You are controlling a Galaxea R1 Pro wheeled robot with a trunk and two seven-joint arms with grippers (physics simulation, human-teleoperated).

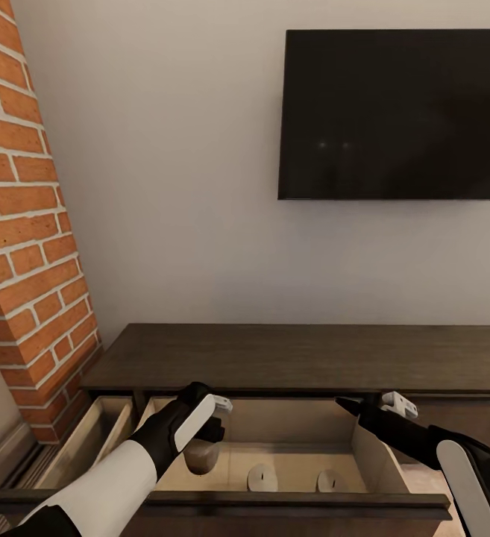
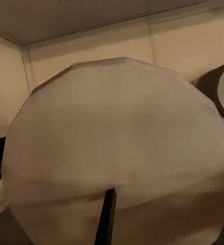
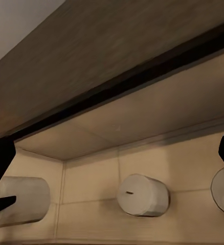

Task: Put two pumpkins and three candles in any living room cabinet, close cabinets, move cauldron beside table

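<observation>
Filling the left wrist view, a pale beige candle (image 2: pixel 117 153) sits right against the lens, a dark wick line on its end face. From the head view, the left gripper (image 1: pixel 202 440) holds this candle over the open drawer (image 1: pixel 289 447) of the long dark-brown cabinet (image 1: pixel 297 358), at about 7 o'clock in the frame, its jaws closed round the stub. Above, at 1 o'clock, a black television (image 1: pixel 397 112) hangs on the grey wall, and a brick column (image 1: pixel 28 224) rises at 9 o'clock. The right gripper (image 1: pixel 371 406) hovers at the drawer's right wall, around 4 o'clock; I cannot tell how far it is open. Two more candles (image 1: pixel 262 477) (image 1: pixel 327 481) lie on the drawer floor, near 6 o'clock.
</observation>
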